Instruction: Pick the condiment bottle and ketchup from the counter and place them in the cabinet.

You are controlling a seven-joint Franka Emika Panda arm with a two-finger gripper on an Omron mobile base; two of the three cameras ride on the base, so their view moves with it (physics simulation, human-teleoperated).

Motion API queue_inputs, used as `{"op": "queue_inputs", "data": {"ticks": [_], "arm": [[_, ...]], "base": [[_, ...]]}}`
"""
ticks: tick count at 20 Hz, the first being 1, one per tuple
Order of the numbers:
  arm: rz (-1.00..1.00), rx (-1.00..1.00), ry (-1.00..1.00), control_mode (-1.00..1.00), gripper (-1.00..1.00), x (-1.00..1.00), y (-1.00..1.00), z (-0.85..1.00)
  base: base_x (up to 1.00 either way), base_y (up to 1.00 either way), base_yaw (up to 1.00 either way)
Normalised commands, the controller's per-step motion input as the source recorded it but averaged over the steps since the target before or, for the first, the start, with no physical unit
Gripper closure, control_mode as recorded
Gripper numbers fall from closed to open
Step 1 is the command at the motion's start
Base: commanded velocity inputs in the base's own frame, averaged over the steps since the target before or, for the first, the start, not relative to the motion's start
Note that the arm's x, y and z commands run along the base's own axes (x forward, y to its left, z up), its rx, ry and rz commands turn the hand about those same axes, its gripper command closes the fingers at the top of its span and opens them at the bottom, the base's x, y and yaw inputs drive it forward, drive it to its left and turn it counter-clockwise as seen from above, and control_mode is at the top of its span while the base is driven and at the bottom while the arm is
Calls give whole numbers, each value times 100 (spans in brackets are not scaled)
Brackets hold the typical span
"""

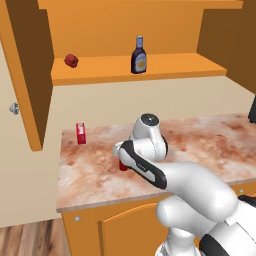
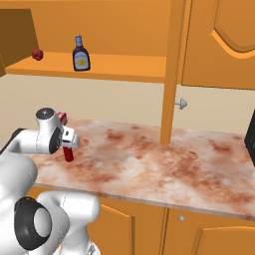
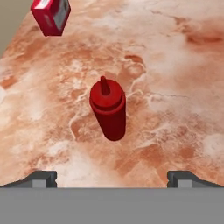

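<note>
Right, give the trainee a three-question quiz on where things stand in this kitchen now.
1. True or false: the condiment bottle already stands on the cabinet shelf.
2. Multiple choice: where is the ketchup? A) on the cabinet shelf B) upright on the counter, in front of the gripper C) held between the jaws
3. Fill in: in the hand view, the small red-and-white ____ stands on the counter beyond the ketchup.

Key: 1 true. 2 B; the jaws stand open and nothing is between them. 3 carton.
</note>
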Motion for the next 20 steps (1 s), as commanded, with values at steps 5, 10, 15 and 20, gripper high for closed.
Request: {"op": "queue_inputs", "data": {"ticks": [5, 10, 15, 20], "arm": [[0, 0, 0, -100, -100, 7, 4, -22], [0, 0, 0, -100, -100, 5, 2, -20], [0, 0, -3, -100, -100, 6, 3, -13], [0, 0, -7, -100, -100, 6, 5, -9]], "base": [[0, 0, 0], [0, 0, 0], [0, 0, 0], [0, 0, 0]]}}
